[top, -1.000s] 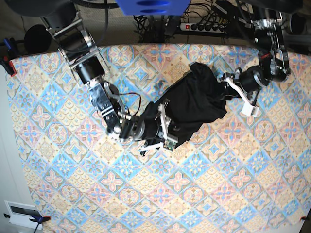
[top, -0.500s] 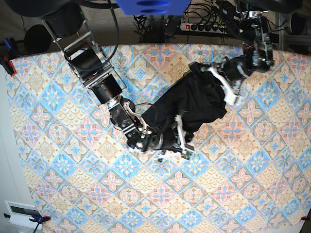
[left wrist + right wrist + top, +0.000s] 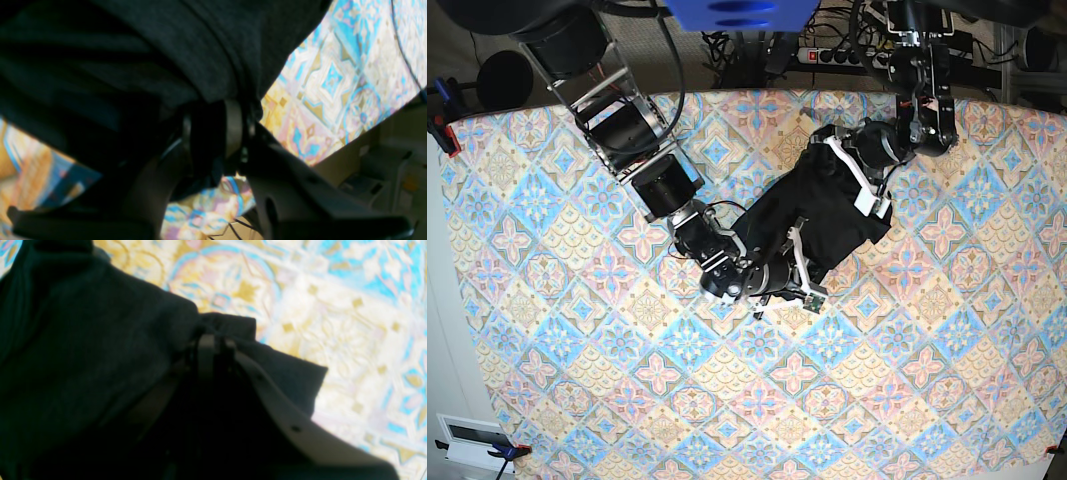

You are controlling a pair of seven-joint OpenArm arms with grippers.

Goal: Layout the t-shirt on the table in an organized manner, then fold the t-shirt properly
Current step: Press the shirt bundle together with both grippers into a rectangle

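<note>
From the base view I see the black t-shirt (image 3: 832,215) lying bunched in a slanted heap on the upper middle of the table (image 3: 577,400), running from near the far edge down toward the centre, nowhere near flat. My right gripper (image 3: 799,270) sits at the lower end of the heap, its arm stretched low across the patterned cloth from the far left corner, and the right wrist view gives me its pale fingers (image 3: 206,353) pinched almost together with a fold of black fabric caught between them, so I read it as clamped on the t-shirt (image 3: 83,373); a small corner of the cloth pokes out past the tips over the yellow and cream tiles of the table (image 3: 350,323). My left gripper (image 3: 859,175) is at the upper right part of the heap, its white finger lying across the fabric. In the left wrist view its fingers (image 3: 233,128) stand a little apart with a thick bunch of the t-shirt (image 3: 133,50) gathered between them and draping over the tips, so I take that claw as narrowed onto the fabric too. Beyond it the table (image 3: 337,86) shows its blue and pink tiles up to the edge. A power strip (image 3: 847,55) lies behind the far edge.
</note>
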